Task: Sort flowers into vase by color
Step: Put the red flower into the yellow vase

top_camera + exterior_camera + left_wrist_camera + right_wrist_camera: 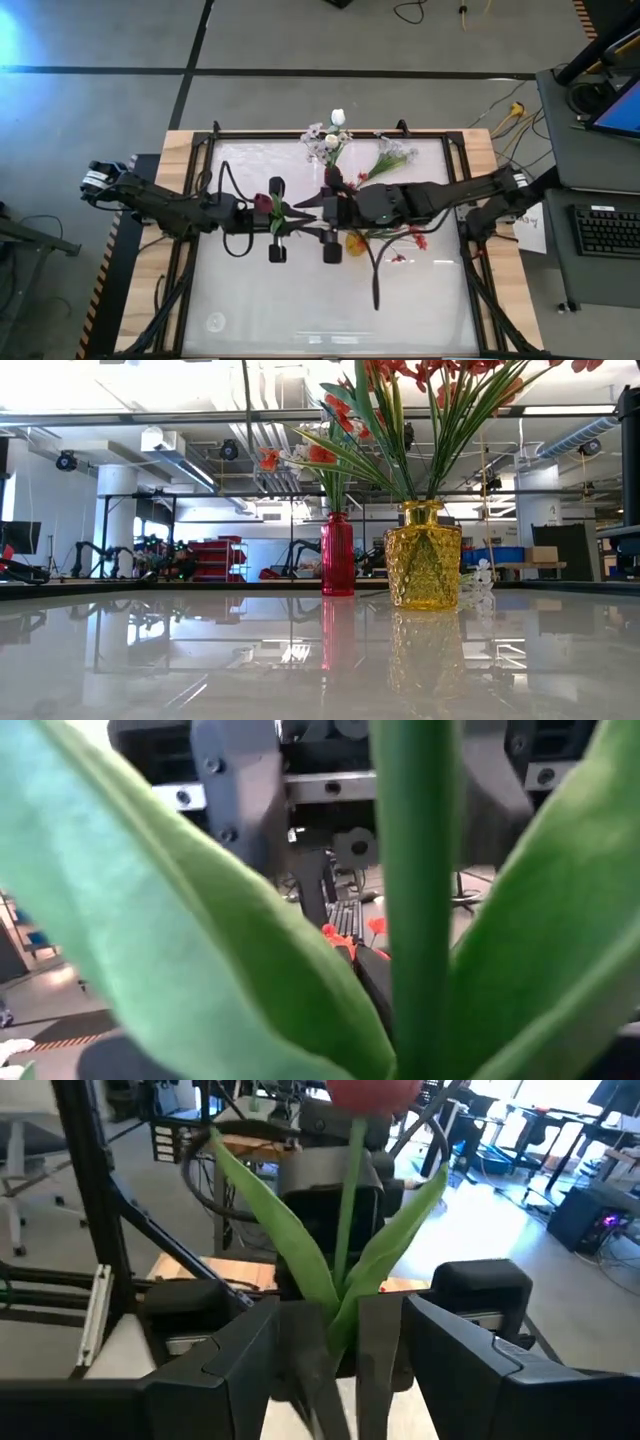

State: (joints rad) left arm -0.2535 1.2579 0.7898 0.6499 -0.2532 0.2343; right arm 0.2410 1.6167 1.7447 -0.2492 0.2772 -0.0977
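A dark red tulip (370,1090) with a green stem (415,900) and long leaves stands upright above the table's middle. My left gripper (292,214) is shut on it. My right gripper (312,203) faces it from the right and is open. Its two fingers (200,1370) stand on either side of the tulip's lower stem and of the left fingers; I cannot tell whether they touch. A red vase (337,555) and a yellow vase (424,555) holding red-orange flowers (420,375) stand on the table. White flowers (338,117) lie at the far edge. My left gripper pinches the tulip's stem low down, where the leaves branch off (338,1315), between its two narrow fingers (310,1370). The fingers come in level from the table's left and lie across the stem. The tulip stands upright, blossom up, held well above the table.
White blossom sprays (390,155) lie near the table's far edge, and some also show beside the yellow vase (483,578). A wooden frame (180,145) borders the glossy white tabletop (260,300), which is bare toward its near edge.
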